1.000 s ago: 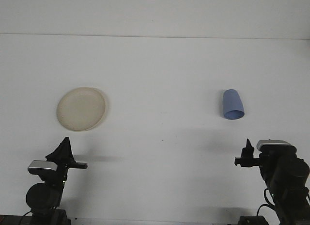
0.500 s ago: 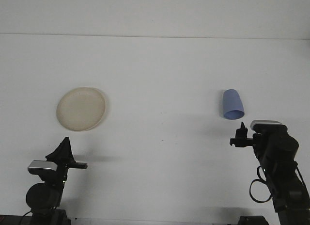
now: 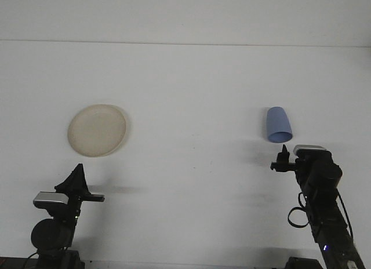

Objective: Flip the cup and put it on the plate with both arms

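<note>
The small blue plastic cup (image 3: 278,124) lies on its side at right; the right gripper (image 3: 282,159) is just below it, finger state I cannot tell.

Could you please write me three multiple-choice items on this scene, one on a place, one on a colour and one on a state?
1. Where is the plate?
A. left part of the table
B. right part
C. under the cup

2. What colour is the cup?
A. red
B. blue
C. green

3. How does the cup stand?
A. upright on the plate
B. held in a pincer
C. lying on its side on the table

Answers: 1 A, the cream plate sits left, far from the cup. 2 B, it is plainly blue. 3 C, it lies on the white table, with the right pincer just short of it.
</note>
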